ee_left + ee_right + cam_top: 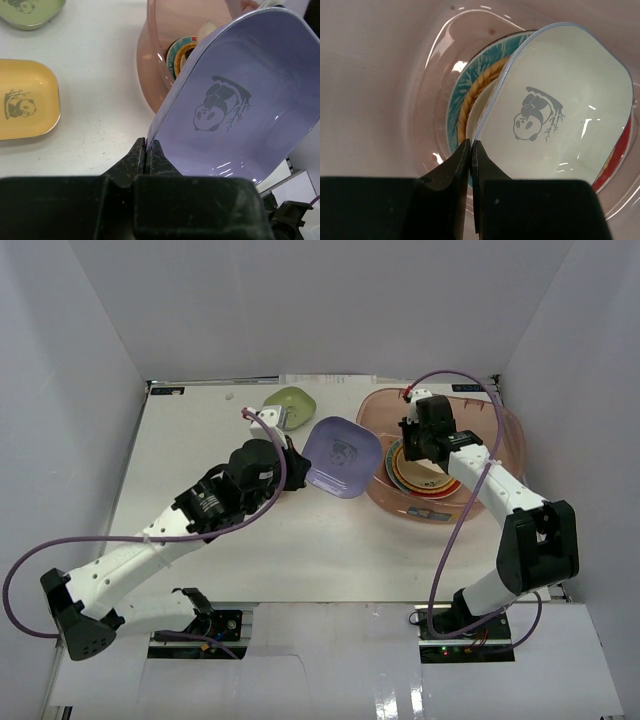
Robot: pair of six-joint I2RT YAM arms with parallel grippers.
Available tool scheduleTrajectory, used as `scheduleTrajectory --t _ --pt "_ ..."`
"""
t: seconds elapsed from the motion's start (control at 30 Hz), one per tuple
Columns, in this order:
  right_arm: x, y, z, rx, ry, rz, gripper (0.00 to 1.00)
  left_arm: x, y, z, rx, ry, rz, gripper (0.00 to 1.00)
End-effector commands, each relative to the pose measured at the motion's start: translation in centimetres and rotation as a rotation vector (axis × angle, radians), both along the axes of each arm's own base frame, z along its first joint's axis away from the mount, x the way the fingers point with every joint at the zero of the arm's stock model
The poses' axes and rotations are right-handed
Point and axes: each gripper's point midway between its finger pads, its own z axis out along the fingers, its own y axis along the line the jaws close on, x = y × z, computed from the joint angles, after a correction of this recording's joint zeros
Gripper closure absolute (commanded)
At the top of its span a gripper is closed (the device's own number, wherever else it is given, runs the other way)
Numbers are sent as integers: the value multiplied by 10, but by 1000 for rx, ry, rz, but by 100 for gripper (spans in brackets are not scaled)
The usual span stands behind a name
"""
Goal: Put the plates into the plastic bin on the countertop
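My left gripper (293,468) (148,145) is shut on the rim of the lavender plate (343,456) (240,110), held tilted above the countertop (300,540) just left of the plastic bin (505,440) (150,60). My right gripper (412,445) (471,145) is inside the bin, shut on the rim of the cream square plate (555,105) above the stack of teal (452,107), woven-look orange (480,82) and red (615,155) plates. The green plate (290,400) (30,12) lies at the back. The yellow plate (25,97) lies on the countertop, hidden under my left arm in the top view.
White walls enclose the countertop on three sides. The bin (380,75) stands at the back right corner. Purple cables loop off both arms.
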Motion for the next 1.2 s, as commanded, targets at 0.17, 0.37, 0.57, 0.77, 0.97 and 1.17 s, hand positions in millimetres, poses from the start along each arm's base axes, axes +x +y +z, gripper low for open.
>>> scheduleTrajectory --t 0.17,0.37,0.57,0.77,0.97,1.17 --pt "8 -3 -22 57 37 -24 66 35 -37 39 -86 -70 -56 100" --pt "13 -5 21 154 -42 -63 25 53 -46 46 -100 -71 -66 100" --pt "13 -52 117 278 -252 -263 32 63 -62 64 -93 -89 -109 100" --pt "-20 -124 177 404 -433 -487 59 82 -103 59 -88 -55 -194 100" --pt "-60 -123 225 466 -572 -451 92 108 -150 19 -66 39 -240 100" --pt "-86 -107 231 517 -600 -368 91 119 -206 -27 -45 109 -298 100"
